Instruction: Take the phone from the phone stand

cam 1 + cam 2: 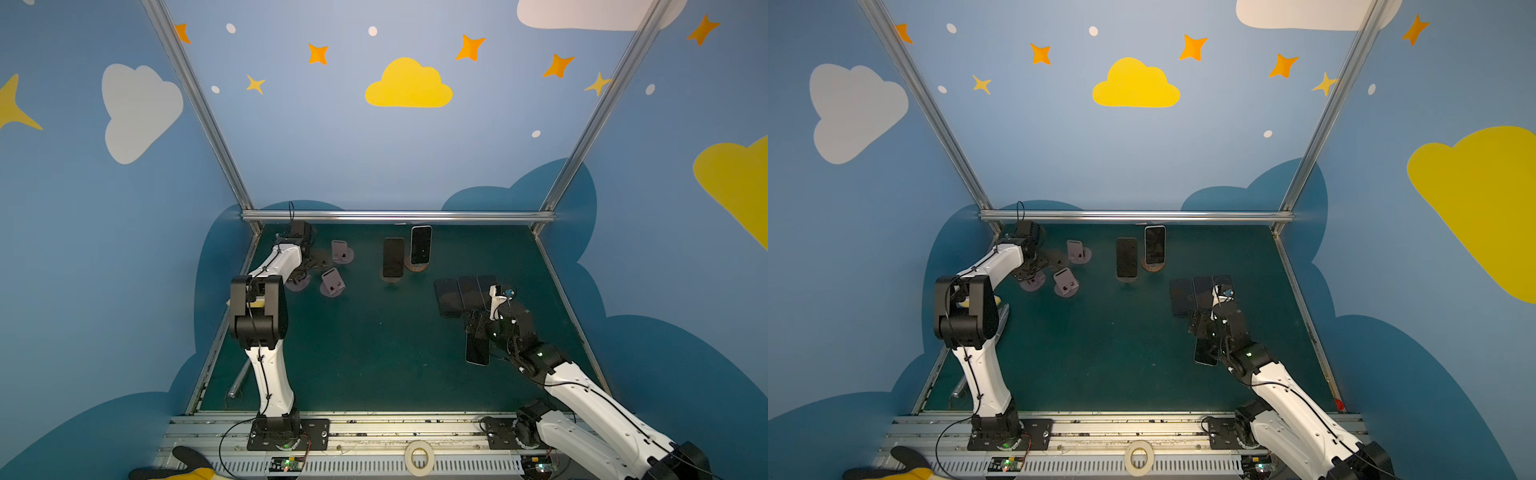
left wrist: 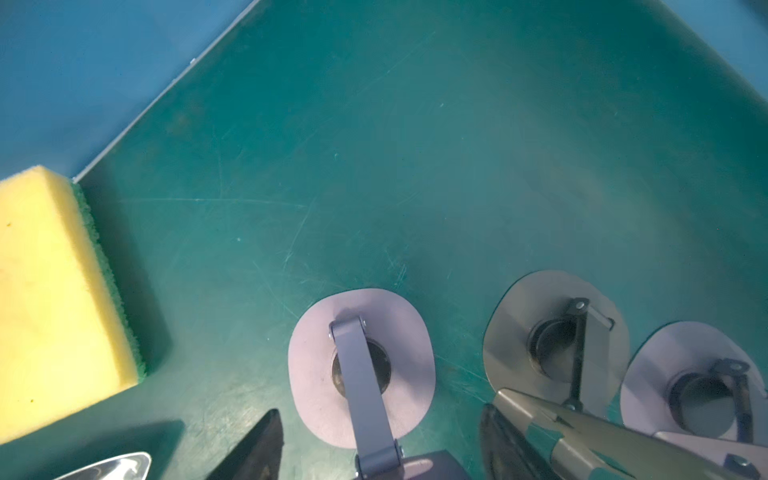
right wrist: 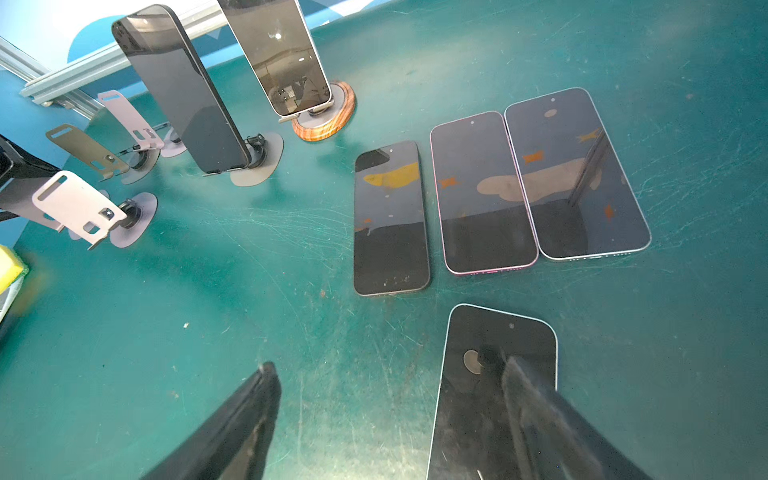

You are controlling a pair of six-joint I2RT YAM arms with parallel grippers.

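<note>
Two phones (image 3: pixel 183 89) remain on stands near the table's (image 1: pixel 374 353) far edge.
Right gripper (image 3: pixel 386 419) hovers open and empty over a flat phone (image 3: pixel 494 374); left gripper (image 2: pixel 382 449), half-open, straddles an empty stand (image 2: pixel 361 365). Next: reach a standing phone.

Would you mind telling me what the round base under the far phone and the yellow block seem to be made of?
The round base looks like varnished wood: brown grain bands and a glossy sheen, though it may be a printed finish. The yellow block looks like a soft foam sponge: matte, porous surface with a coarse green scouring layer on one side.
</note>
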